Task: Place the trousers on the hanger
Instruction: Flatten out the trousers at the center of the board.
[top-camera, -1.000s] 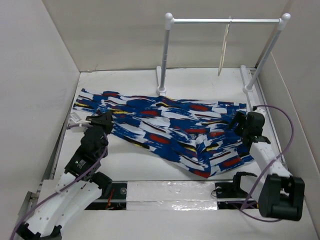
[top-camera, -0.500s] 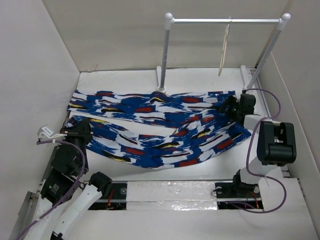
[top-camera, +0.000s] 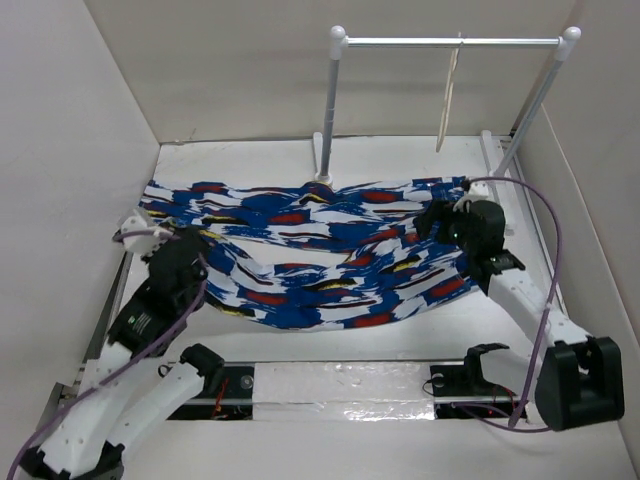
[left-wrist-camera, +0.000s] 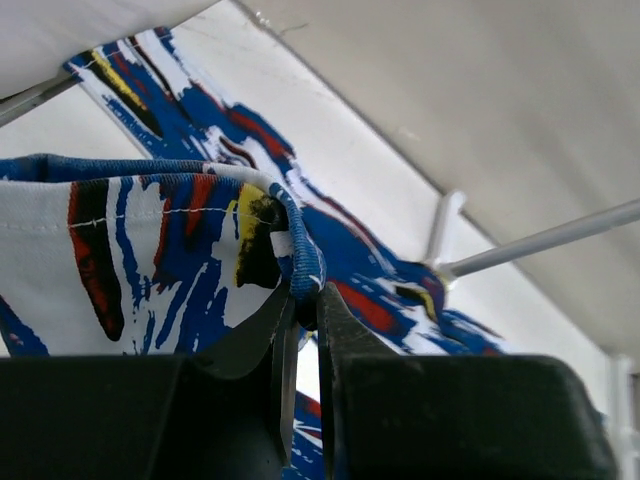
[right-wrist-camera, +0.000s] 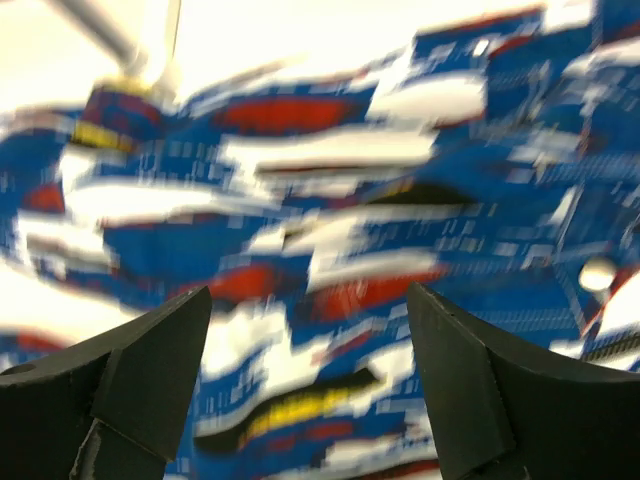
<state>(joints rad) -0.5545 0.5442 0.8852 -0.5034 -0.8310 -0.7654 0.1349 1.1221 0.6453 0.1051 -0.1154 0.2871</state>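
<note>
The blue trousers (top-camera: 320, 240) with white, red, black and yellow streaks lie lengthwise across the table, legs spread apart. My left gripper (top-camera: 192, 246) is at their left end, and in the left wrist view it (left-wrist-camera: 303, 305) is shut on the blue hem (left-wrist-camera: 300, 260). My right gripper (top-camera: 430, 222) hovers over their right end. In the right wrist view it (right-wrist-camera: 310, 325) is wide open and empty above the blurred cloth (right-wrist-camera: 330, 180). The pale cream hanger (top-camera: 449, 95) hangs edge-on from the rail at the back right.
The white rack (top-camera: 330, 110) with ball-capped posts stands at the back, its feet just behind the trousers. One of its posts also shows in the left wrist view (left-wrist-camera: 550, 238). White walls close in the table on the left, right and back.
My left gripper has moved right and away from the wall with the hem in it. My right arm has swung and its gripper has shifted slightly left. The trousers' near edge has bunched inwards.
</note>
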